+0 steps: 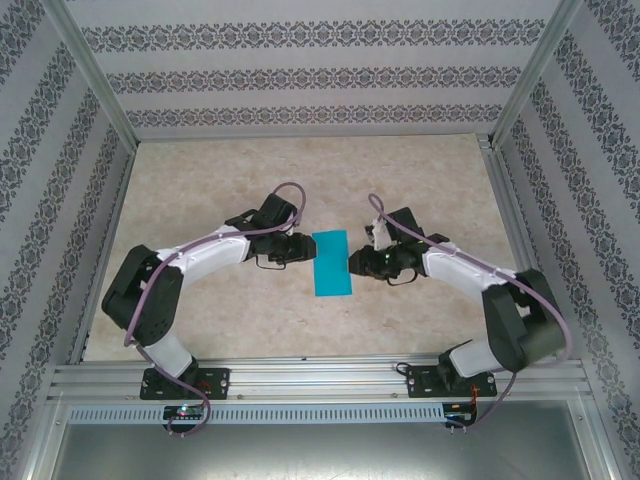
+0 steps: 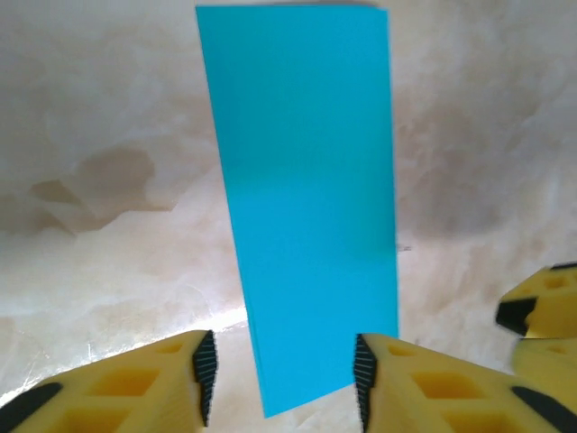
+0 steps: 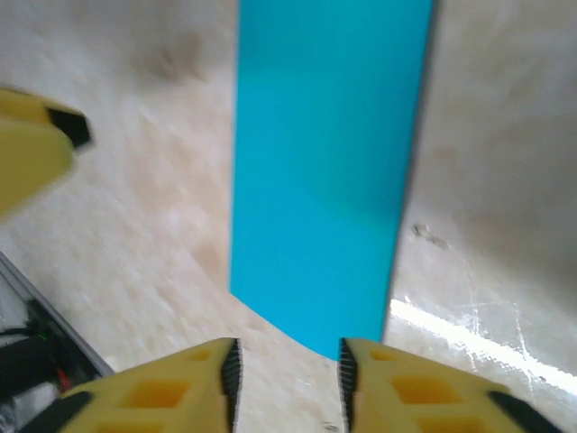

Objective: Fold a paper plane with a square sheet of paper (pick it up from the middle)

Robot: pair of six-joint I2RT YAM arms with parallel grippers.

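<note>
From the top external view, the square sheet of paper (image 1: 332, 263) lies flat on the beige marbled table (image 1: 200, 190), about midway between the two arms. It appears as a long, narrow teal rectangle running from far to near. The left gripper (image 1: 306, 248) points at its left long edge and the right gripper (image 1: 353, 263) at its right long edge. Both tips are right at the paper, though this view does not show whether they touch it. Patterned walls (image 1: 300, 80) close in the table on three sides.

In the left wrist view, the left gripper (image 2: 284, 374) has its jaws apart. The yellow fingers (image 2: 171, 379) stand on either side of the near end of the square sheet of paper (image 2: 302, 198). The strip lies on the table (image 2: 108, 117) and stretches away from the camera. Its near right corner passes under the right-hand finger, and a clear gap of table shows between its left edge and the other pad. Nothing is pinched. A yellow fingertip of the right gripper (image 2: 541, 311) shows at the right edge.

In the right wrist view, the right gripper (image 3: 287, 383) is also spread, and its ridged pads (image 3: 230, 374) are clear of the square sheet of paper (image 3: 325, 162). The paper's near corner just reaches the mouth of the gap, and the sheet rests on the table (image 3: 135, 225). A blurred yellow finger of the left gripper (image 3: 32, 149) shows at the left edge
</note>
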